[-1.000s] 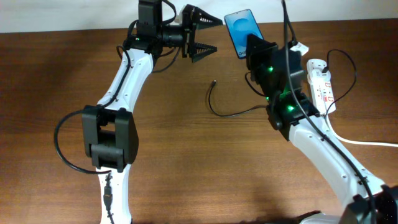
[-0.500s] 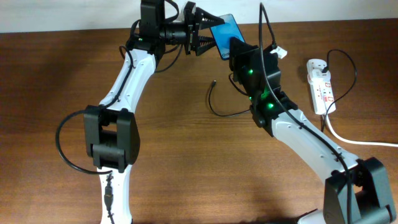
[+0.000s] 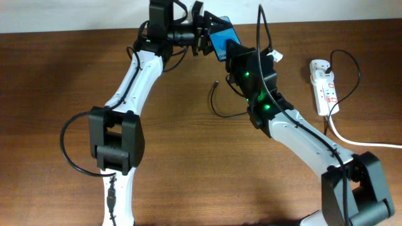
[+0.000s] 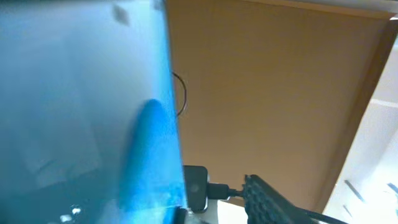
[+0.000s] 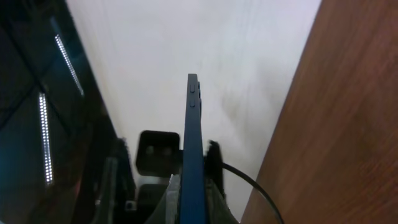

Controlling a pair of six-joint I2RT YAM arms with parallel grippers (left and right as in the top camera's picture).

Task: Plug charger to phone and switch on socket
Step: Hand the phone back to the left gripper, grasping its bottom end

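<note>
Right gripper is clamped on the phone and holds it near the far edge of the worktop, with the blue screen partly visible from overhead. Left gripper sits at the phone's free end; it is closing around the phone but not gripping it yet. Charger lies loose on the worktop beside the right arm, plug tip unconnected; socket is well apart at the right.

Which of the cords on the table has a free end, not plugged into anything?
The thin black charger cable: its small plug tip lies loose on the table. The thick white cord runs from the socket out of view.
</note>
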